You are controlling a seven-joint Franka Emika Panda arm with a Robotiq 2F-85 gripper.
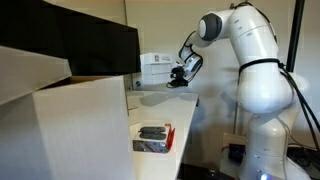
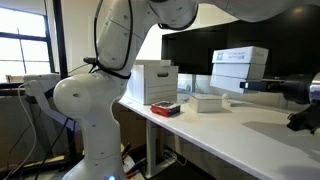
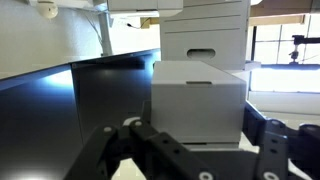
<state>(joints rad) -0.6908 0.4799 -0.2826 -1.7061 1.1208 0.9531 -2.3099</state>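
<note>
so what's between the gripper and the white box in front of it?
Nothing: in the wrist view the white box sits right between the gripper's fingers.

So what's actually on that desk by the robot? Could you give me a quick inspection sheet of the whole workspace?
Surface: white desk, mostly bare.
Job's things: white box between the tool's fingers in the wrist view.
Clutter: white storage box with handle slot; red tray holding dark items; small flat white box; cardboard box in the foreground.
Grippers: tool mostly open, holding the white box, hovering above the desk.
Cables: black cable running down behind the arm.
Surroundings: dark monitors behind the desk; windows; white wall.
</note>
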